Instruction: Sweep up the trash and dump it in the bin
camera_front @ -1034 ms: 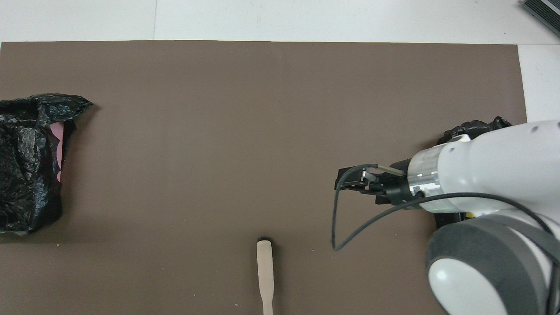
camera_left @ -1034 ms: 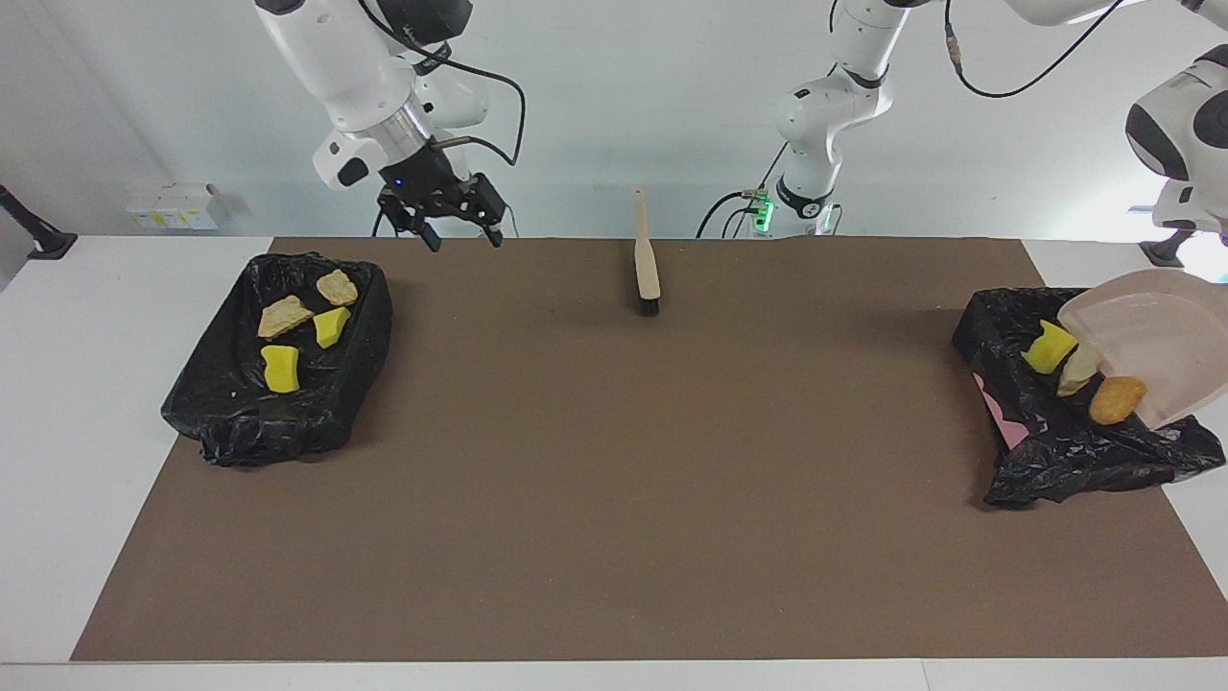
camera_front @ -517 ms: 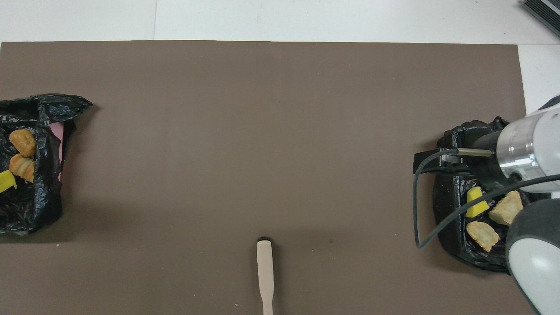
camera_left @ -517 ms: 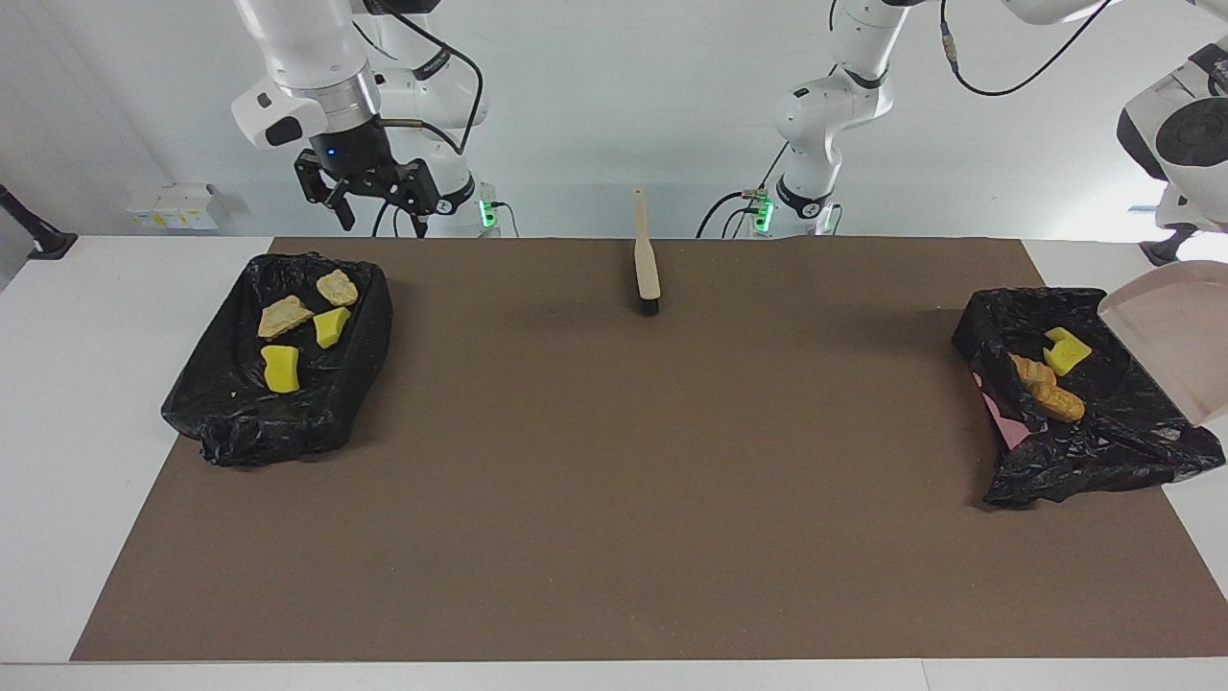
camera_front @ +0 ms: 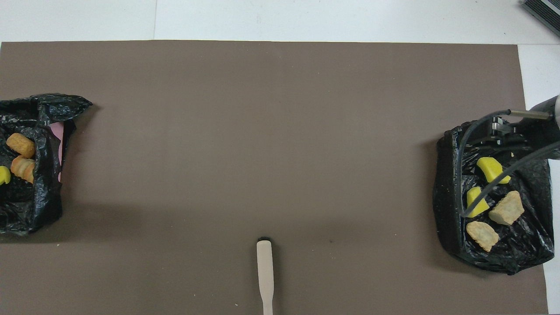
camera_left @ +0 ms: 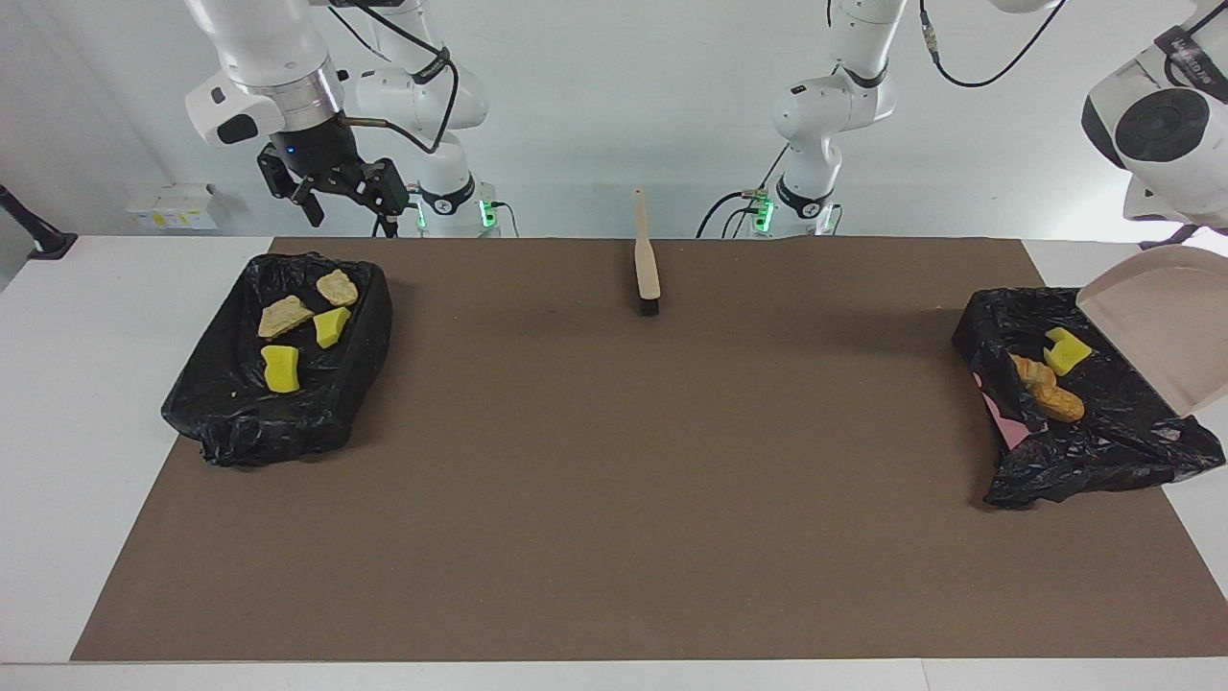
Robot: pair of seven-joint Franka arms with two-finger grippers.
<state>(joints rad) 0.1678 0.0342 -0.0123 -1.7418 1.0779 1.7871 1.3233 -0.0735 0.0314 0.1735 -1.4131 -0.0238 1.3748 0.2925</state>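
Mat [camera_left: 614,499]: a brown sheet is spread over the white table, and no trash is left lying on it.
Bins: two trays lined with black bags are seen, one [camera_left: 278,422] at the right arm's end, one [camera_left: 1084,461] at the left arm's end.
Dustpan [camera_left: 1166,331]: it is held tilted above the left arm's bin; a second ago three pieces were sliding off its lip, and now it is empty and pulled back.
Left gripper: hidden past the frame edge, closed, judged to be gripping the dustpan's handle.
Right gripper [camera_left: 334,197]: open and empty, drawn up and away from mid-table toward its bin.
Brush [camera_left: 646,259]: laid down flat near the robots' edge, untouched.
Trash: four pieces [camera_left: 302,326] are resting in the right arm's bin, three [camera_left: 1050,374] in the left arm's bin.
Meaning: the dump is judged done; only setting the dustpan down seems left.
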